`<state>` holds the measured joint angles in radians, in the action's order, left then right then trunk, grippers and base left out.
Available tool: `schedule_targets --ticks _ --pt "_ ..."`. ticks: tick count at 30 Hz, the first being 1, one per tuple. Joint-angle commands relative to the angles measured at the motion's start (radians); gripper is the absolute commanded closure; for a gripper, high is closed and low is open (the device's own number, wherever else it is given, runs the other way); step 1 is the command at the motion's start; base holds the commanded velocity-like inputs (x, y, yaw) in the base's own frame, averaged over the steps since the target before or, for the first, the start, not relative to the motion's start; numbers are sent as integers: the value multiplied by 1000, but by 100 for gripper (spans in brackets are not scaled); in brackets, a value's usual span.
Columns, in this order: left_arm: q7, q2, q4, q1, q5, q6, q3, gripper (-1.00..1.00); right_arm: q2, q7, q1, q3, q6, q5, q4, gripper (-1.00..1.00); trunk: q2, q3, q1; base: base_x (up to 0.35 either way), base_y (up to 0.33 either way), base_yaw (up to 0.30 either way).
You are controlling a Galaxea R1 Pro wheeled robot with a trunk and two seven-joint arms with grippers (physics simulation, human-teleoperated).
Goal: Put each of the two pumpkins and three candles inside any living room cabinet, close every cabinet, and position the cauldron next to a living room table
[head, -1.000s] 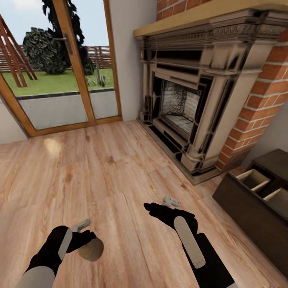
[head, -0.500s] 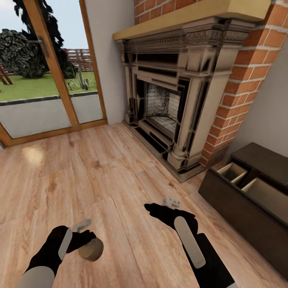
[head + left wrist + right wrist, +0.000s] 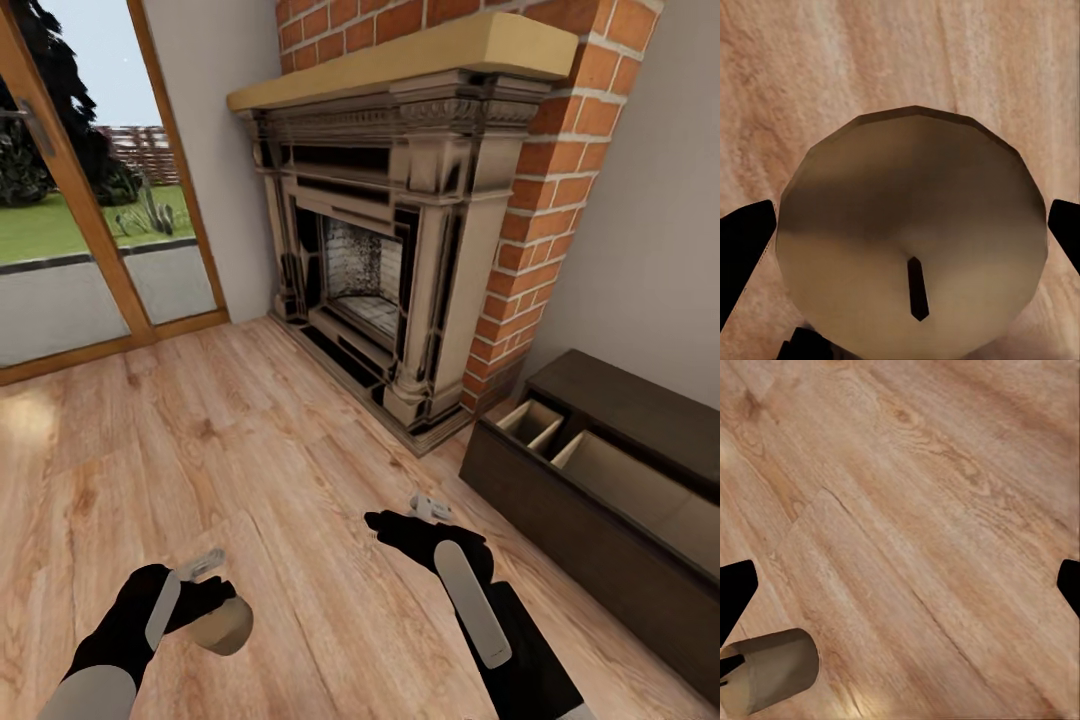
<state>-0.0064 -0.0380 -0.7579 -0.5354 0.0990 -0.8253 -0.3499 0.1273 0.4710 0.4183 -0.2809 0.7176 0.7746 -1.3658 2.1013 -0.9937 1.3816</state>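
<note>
our left gripper (image 3: 212,598) is clenched on a beige candle (image 3: 222,626), carried low above the wooden floor (image 3: 250,470). in the left wrist view the candle (image 3: 913,236) sits between the two dark fingers (image 3: 742,240), its flat top and short wick facing the camera. our right gripper (image 3: 400,522) hangs released, holding nothing. to the right the dark brown cabinet (image 3: 560,500) stands by the wall with its drawer pulled out, pale interior showing, just past the brick fireplace (image 3: 400,240).
</note>
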Motion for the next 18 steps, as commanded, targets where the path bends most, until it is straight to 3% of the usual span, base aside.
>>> schedule_targets --ticks 1,6,14,18 --pt "14 0 0 0 1 2 0 100 -1 21 0 2 2 0 1 -100 -7 3 -4 0 0 -134" --pt "69 1 0 0 2 10 0 100 1 65 0 7 5 2 3 -100 -42 19 -23 0 0 -45" --pt "74 3 0 0 2 11 1 100 1 67 0 9 5 4 4 -100 -98 44 -54 0 0 -12" --pt "75 3 0 0 2 11 3 100 2 67 0 10 5 4 5 -100 -126 60 -69 0 0 -171"
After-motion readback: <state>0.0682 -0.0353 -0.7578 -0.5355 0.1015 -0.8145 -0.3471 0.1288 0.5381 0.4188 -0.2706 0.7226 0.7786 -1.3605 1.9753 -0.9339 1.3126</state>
